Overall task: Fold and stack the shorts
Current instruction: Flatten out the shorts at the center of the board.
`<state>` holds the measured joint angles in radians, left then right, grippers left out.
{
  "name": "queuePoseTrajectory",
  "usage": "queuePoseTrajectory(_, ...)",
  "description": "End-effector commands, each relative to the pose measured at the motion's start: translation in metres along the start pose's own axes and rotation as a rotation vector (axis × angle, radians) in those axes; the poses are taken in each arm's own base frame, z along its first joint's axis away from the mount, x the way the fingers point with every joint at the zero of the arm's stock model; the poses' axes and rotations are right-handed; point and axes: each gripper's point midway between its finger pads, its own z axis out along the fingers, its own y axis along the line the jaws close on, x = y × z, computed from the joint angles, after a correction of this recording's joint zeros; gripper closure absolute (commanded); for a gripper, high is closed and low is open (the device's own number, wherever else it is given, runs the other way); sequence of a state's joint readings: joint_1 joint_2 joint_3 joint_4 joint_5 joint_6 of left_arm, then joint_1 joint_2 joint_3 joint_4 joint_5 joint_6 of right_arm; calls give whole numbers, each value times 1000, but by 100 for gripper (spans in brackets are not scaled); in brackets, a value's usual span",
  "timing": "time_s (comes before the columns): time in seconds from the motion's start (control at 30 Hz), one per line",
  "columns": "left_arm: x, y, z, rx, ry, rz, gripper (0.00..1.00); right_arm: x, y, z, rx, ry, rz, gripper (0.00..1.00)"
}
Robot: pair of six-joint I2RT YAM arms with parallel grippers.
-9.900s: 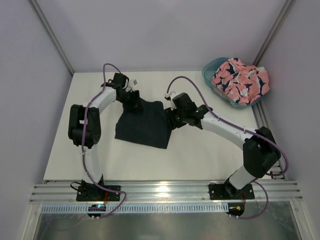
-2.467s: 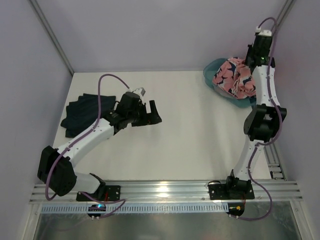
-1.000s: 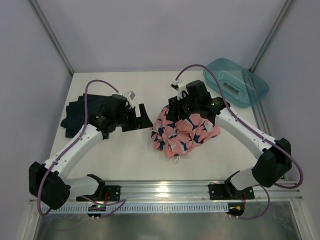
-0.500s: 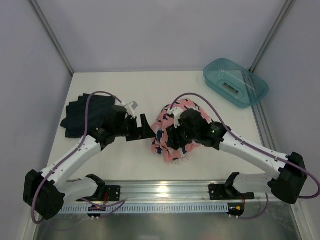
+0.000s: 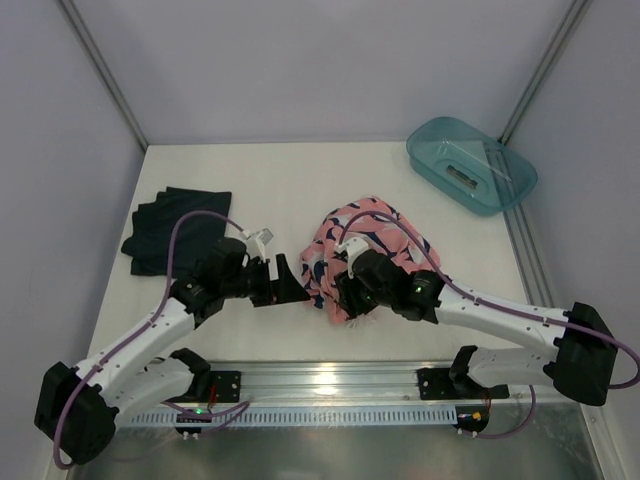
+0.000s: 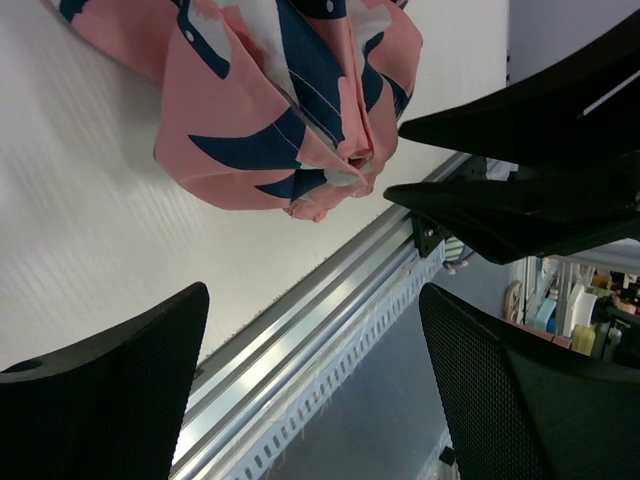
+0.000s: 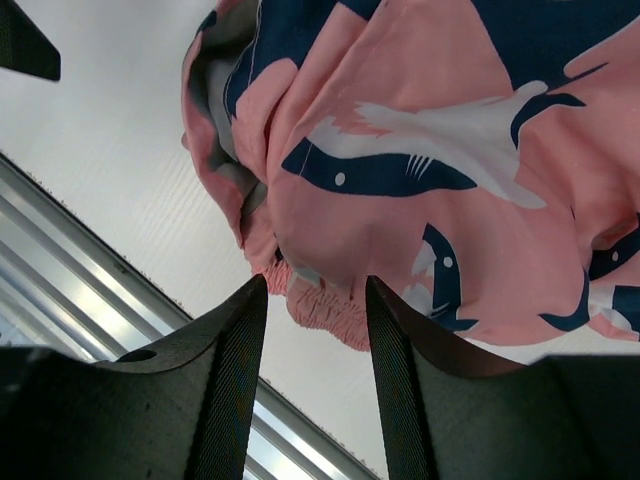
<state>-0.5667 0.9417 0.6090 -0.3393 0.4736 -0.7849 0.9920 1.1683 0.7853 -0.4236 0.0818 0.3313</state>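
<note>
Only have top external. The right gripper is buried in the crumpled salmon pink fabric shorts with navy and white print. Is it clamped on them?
Observer: Not clamped. In the right wrist view the right gripper stands open. A ruffled hem of the salmon pink fabric shorts with navy and white print sits in the mouth of the gap, with white table showing between the fingers.
Operator: Left gripper touching them?
Observer: No. The left wrist view shows the left gripper wide open with nothing between its fingers. The shorts lie ahead of it, apart.
</note>
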Motion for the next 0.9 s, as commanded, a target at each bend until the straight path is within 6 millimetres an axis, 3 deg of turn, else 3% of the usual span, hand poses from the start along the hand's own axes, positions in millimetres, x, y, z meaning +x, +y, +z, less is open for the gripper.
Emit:
queuePoseTrajectory(0.0,-2,-21,5,123,-16,39,15,-26,2,10,34,-104,37,52)
queuePoseTrajectory(0.27,18,-19,31,149,17,72,20,-8,-24,27,180,-55,65,57)
queuePoseTrajectory(0.4,19,-16,45,141,-1,102,16,-10,-27,29,203,-63,73,77)
queuePoseTrajectory(0.43,15,-20,50,162,-28,122,16,-12,-23,29,186,-69,81,86)
queuePoseTrajectory(0.47,20,-15,59,148,-2,117,16,-13,-21,29,175,-71,84,90)
queuePoseTrajectory(0.53,22,-24,70,172,2,136,17,-19,-17,26,157,-84,96,96)
queuePoseTrajectory(0.73,43,-17,105,86,56,143,18,-34,-9,8,95,-156,161,96)
queuePoseTrajectory(0.87,38,-1,120,7,6,112,18,-32,-19,6,120,-151,184,96)
